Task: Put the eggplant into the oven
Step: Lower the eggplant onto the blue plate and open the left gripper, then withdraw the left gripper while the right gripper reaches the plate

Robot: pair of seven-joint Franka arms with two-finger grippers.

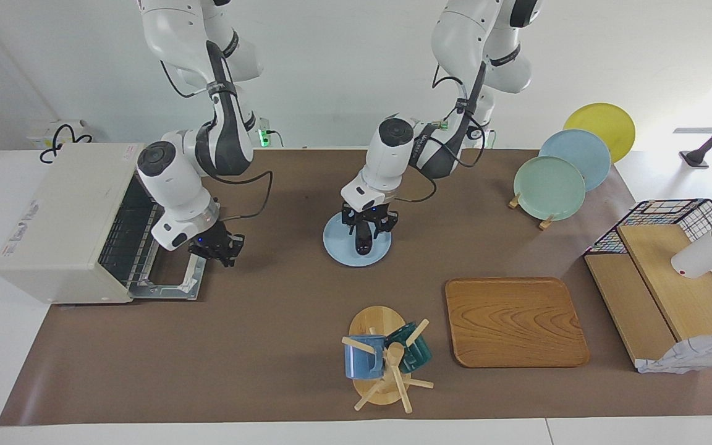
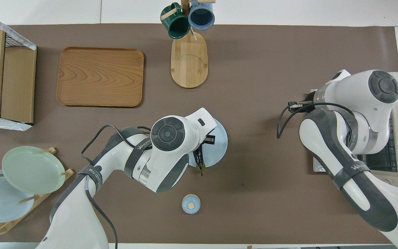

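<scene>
The dark purple eggplant lies on a light-blue plate in the middle of the table. Its pointed stem end sticks out over the plate's rim on the side nearer the robots. My left gripper is down over the eggplant on the plate. The cream-white oven stands at the right arm's end of the table. Its door is folded down open and the wire rack shows inside. My right gripper hovers just beside the open door's edge, holding nothing that I can see.
A mug tree with a blue and a green mug and a wooden tray lie farther from the robots. A plate rack and a wire basket with boards stand at the left arm's end. A small blue lid lies near the robots.
</scene>
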